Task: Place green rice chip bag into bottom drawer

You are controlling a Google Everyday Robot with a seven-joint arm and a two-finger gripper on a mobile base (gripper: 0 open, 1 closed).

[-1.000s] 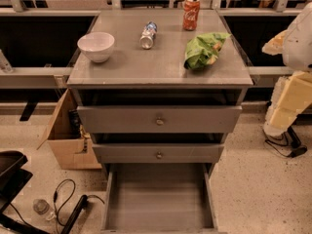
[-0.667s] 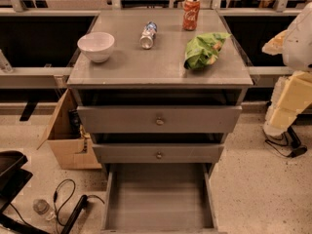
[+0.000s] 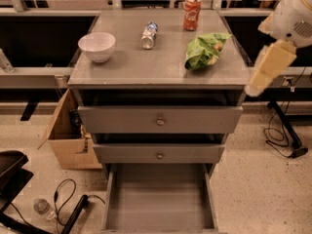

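The green rice chip bag (image 3: 204, 50), crumpled with pale patches, lies on the grey cabinet top (image 3: 146, 65) at the right, in front of the red soda can (image 3: 191, 13). The bottom drawer (image 3: 160, 199) is pulled open below and shows a plain grey interior with nothing in it. My gripper (image 3: 254, 86) hangs at the end of the cream and white arm (image 3: 285, 28), beside the cabinet's right edge, to the right of and a little below the bag, touching nothing.
A white bowl (image 3: 97, 46) and a lying soda can (image 3: 148, 34) are on the cabinet top. The two upper drawers (image 3: 160, 121) with knobs stick out slightly. A cardboard box (image 3: 68, 135) and cables (image 3: 63, 199) lie on the floor at the left.
My arm has moved left, closer to the cabinet's right edge. The bag and the drawers have not moved.
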